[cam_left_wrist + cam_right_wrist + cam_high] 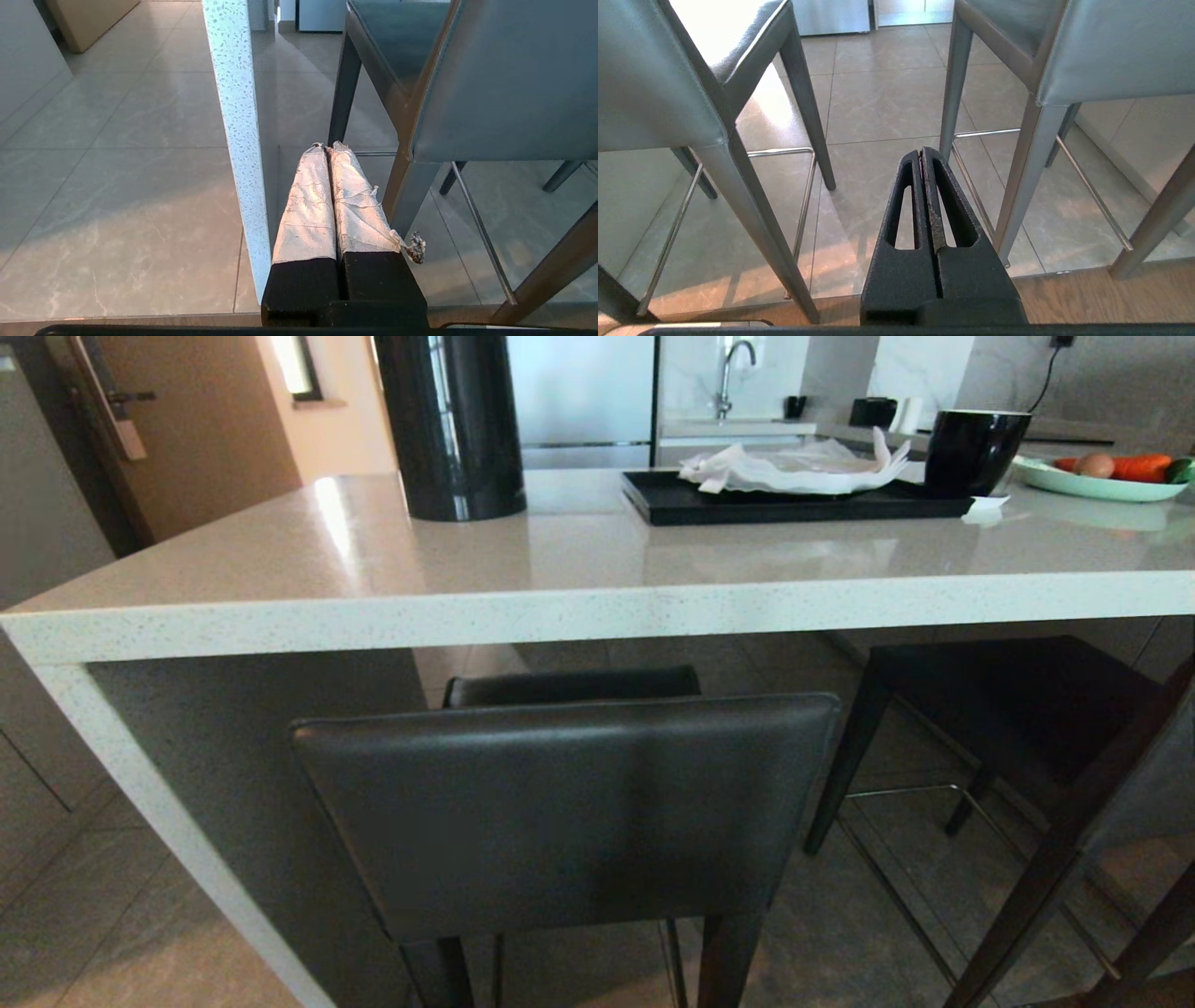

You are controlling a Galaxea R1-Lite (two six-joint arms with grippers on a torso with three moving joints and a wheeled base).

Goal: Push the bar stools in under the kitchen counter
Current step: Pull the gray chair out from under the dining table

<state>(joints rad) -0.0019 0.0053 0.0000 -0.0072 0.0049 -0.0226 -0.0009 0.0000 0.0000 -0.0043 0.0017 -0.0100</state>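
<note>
Left stool (pixel 569 812) backrest just below kitchen counter (pixel 597 611) edge, right stool (pixel 1018 709) seat under it, left gripper (pixel 327 148) jaws together well above floor, right gripper (pixel 920 151) jaws together between stools.

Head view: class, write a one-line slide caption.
Two bar stools stand at the kitchen counter.

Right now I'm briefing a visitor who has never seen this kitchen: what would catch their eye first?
The dark grey backrest of the near bar stool fills the head view's foreground, just below the thick speckled edge of the kitchen counter. A second bar stool stands to its right, turned at an angle. On the glossy top sit a tall black cylinder and a black tray with crumpled white paper.
</note>
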